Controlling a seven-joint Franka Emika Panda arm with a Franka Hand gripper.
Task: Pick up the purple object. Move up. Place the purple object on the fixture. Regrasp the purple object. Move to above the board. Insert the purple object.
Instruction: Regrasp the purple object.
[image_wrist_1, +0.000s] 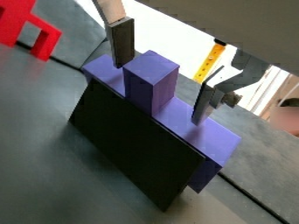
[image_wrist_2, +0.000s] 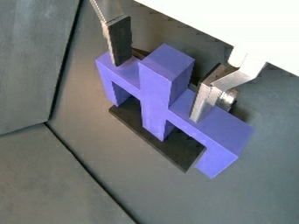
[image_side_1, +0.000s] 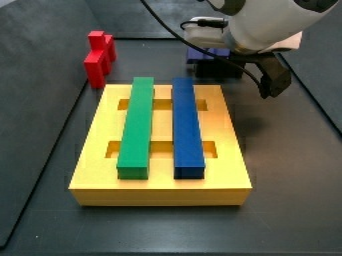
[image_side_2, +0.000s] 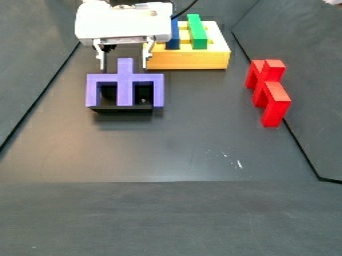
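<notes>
Wrist views: both look down on the purple object (image_wrist_1: 152, 96) sitting on the fixture (image_wrist_1: 128, 149), its raised centre stub pointing up toward the camera.
Purple object: a short purple bar with a stub in the middle and notches to each side — it rests across the top of the black fixture and overhangs it at one end (image_wrist_2: 222, 149).
Gripper: positioned directly over the purple object (image_wrist_2: 158, 87), one finger (image_wrist_2: 117, 42) on each side of the stub.
Fingers: spread apart, with clear gaps between each silver plate and the stub — not gripping anything.
Side view, far from the board: the gripper (image_side_2: 123, 58) hangs just above the purple object (image_side_2: 124, 90), which stands on the fixture (image_side_2: 123, 108) near the board (image_side_2: 201, 58).
Side view, over the board: the yellow board (image_side_1: 94, 150) carries a green bar (image_side_1: 136, 122) and a blue bar (image_side_1: 187, 122); the arm largely hides the purple object behind it.
Red block: lies well apart on the floor (image_side_2: 269, 90), not involved.
Likely step: the regrasp appears to be next.
Risk: the purple object sits loosely and overhangs the fixture; if one finger meets the stub first, the piece could tip or slide off.
Further risk: a crooked grip would leave the piece tilted, and it might then jam at the board's slot.
</notes>
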